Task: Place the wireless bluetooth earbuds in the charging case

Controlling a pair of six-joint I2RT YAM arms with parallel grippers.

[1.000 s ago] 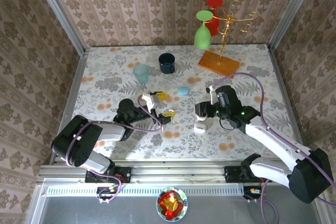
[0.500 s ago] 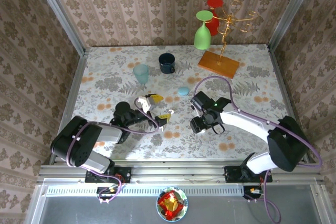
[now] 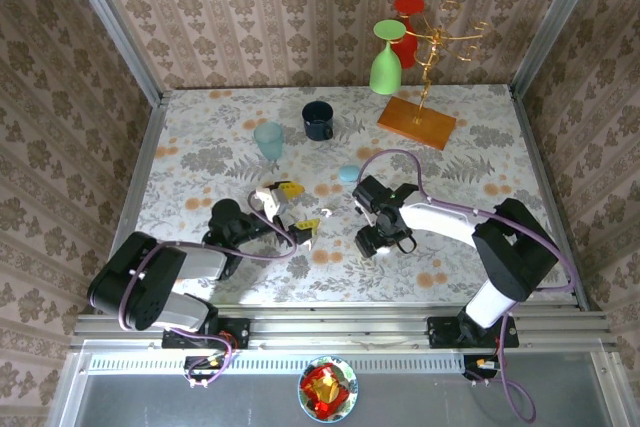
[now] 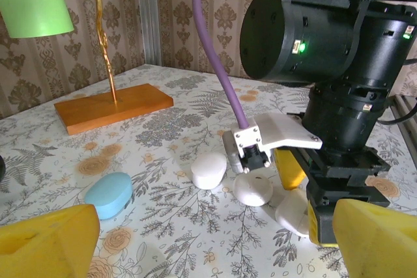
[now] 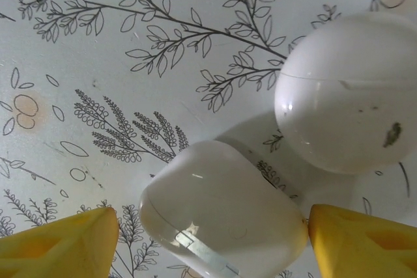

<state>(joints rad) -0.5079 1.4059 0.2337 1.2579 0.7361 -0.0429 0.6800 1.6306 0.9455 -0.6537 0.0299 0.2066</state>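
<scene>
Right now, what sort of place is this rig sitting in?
Probably a robot test cell staged as a home, not a real room: wallpapered panels sit in an aluminium frame, a left arm and right arm are bolted to a rail, and props include a mug and stemware rack.

Floral-patterned table (image 3: 480, 162) is noted, with a teal cup (image 3: 268, 139), a dark blue mug (image 3: 318, 120) and the orange wooden base (image 3: 416, 122) of a gold stand set toward its far edge. A light blue pebble-shaped case (image 3: 348, 174) is seen mid-table. Near it, a white pebble-shaped case (image 4: 253, 189), a second white case (image 4: 293, 213) just beside it and a third white rounded piece (image 4: 208, 170) are laid.
</scene>
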